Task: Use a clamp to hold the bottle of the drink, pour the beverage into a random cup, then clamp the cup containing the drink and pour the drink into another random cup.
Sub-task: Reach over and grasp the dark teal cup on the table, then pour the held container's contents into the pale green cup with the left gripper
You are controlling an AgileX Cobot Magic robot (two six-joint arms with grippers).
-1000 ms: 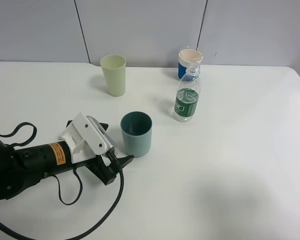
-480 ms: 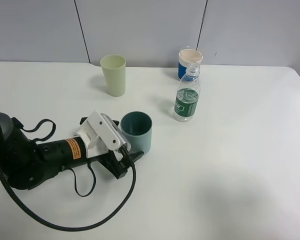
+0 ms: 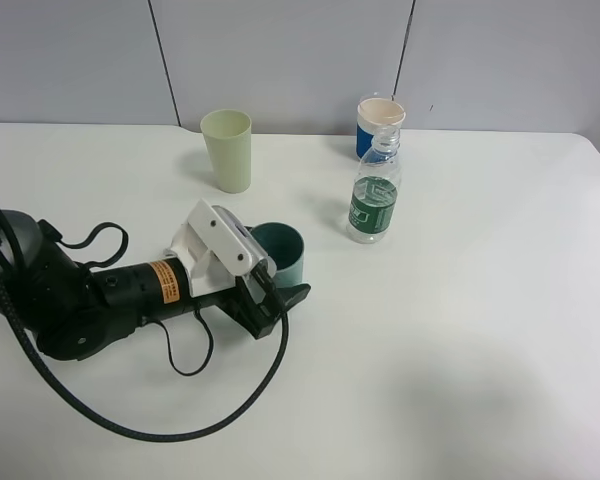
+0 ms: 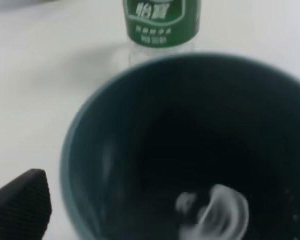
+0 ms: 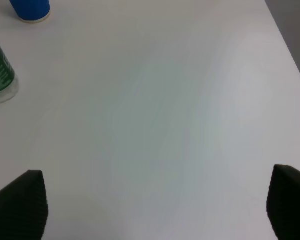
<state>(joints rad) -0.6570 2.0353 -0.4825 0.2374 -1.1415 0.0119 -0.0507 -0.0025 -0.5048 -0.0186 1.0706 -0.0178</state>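
Rear left on the bench [image 3: 480, 350], a pale green cup [image 3: 227, 150]. At 5 o'clock from it, a teal cup [image 3: 290, 262], upright, between the left fingers [image 4: 20, 202], spread apart and not clamped; only one in sight, just beside the rim. At 2 o'clock from the teal cup, the bottle [image 3: 373, 200], upright and ungripped, with a blue cup [image 3: 378, 125] just beyond at 12 o'clock. Right fingers [image 5: 17, 205] wide apart over bare bench, holding nothing.
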